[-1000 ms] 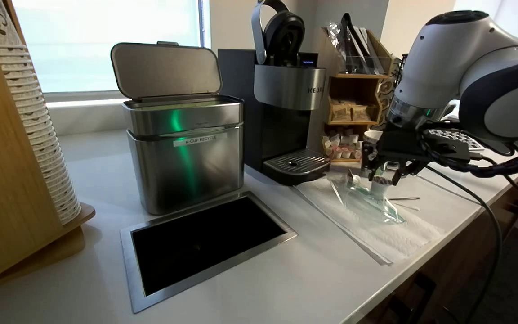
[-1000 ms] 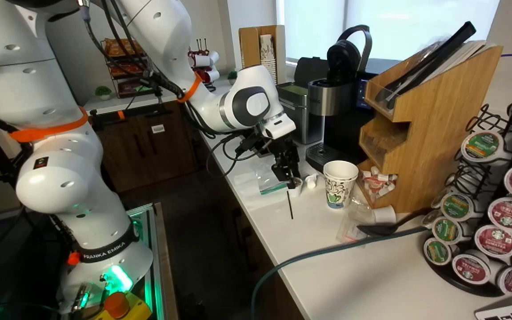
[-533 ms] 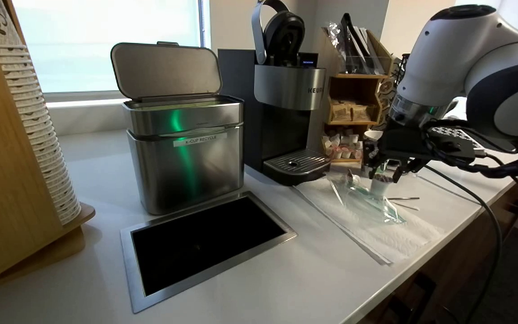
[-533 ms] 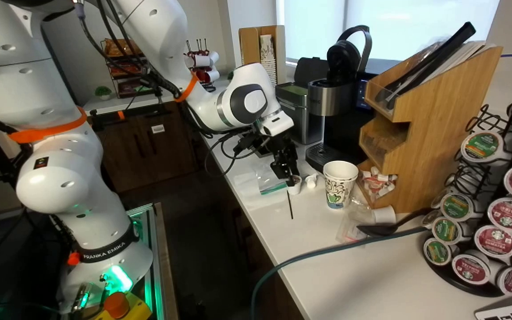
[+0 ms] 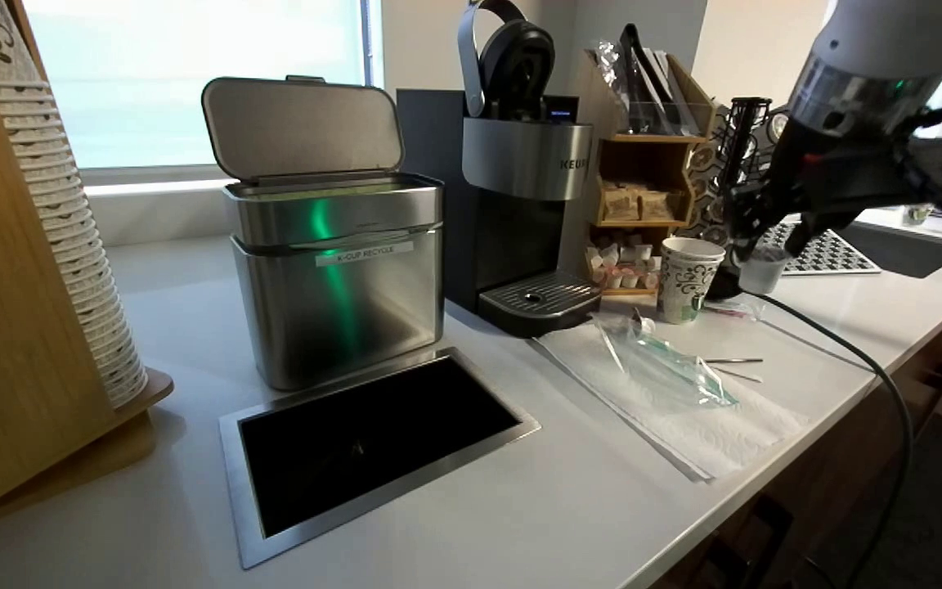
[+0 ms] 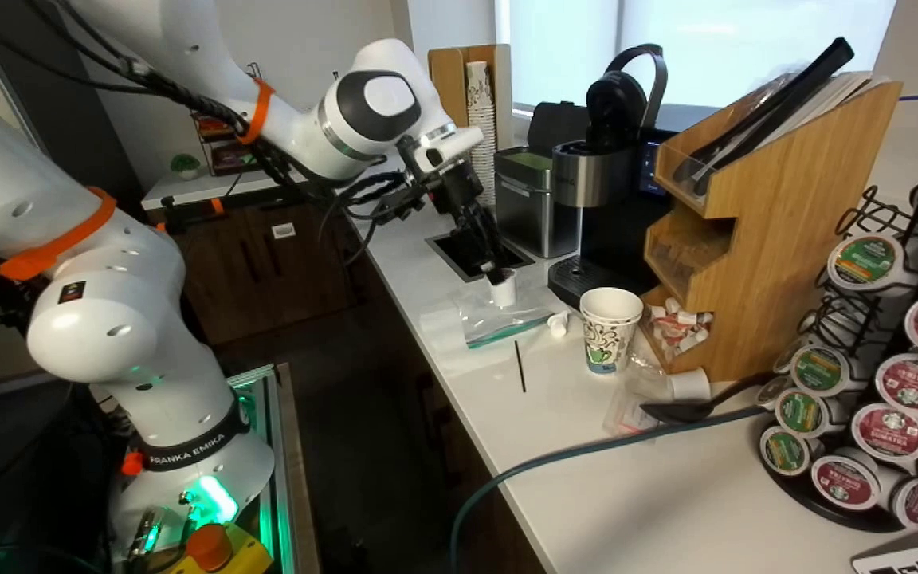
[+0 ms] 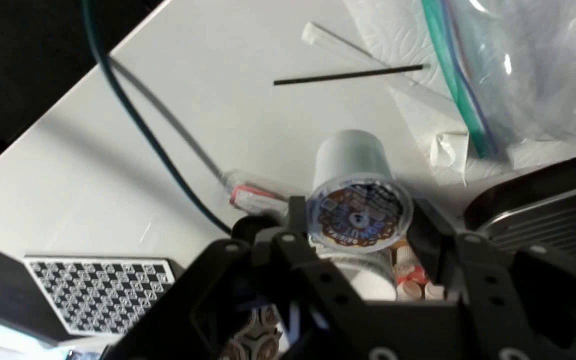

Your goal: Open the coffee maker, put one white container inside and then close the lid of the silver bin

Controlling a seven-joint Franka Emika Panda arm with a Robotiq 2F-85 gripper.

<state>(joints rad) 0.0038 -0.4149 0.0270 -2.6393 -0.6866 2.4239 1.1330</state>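
Gripping white container [image 7: 358,192], wrist view centre, fingers [image 7: 297,215] closed on rim, bin lid [image 5: 303,129] raised in both exterior views

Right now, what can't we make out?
Silver bin: floor, hidden by walls in both exterior views.
Coffee maker: brew-chamber bottom, hidden by housing in both exterior views.
Countertop recess: bottom, too dark in an exterior view.
White container: smallest lid print, blurred in the wrist view.
Claw: outline, blurred in an exterior view.

Wht arm [image 6: 116,351], orng bands [image 6: 259,112], blk cables [image 6: 188,97], blk claw [image 7: 360,216]
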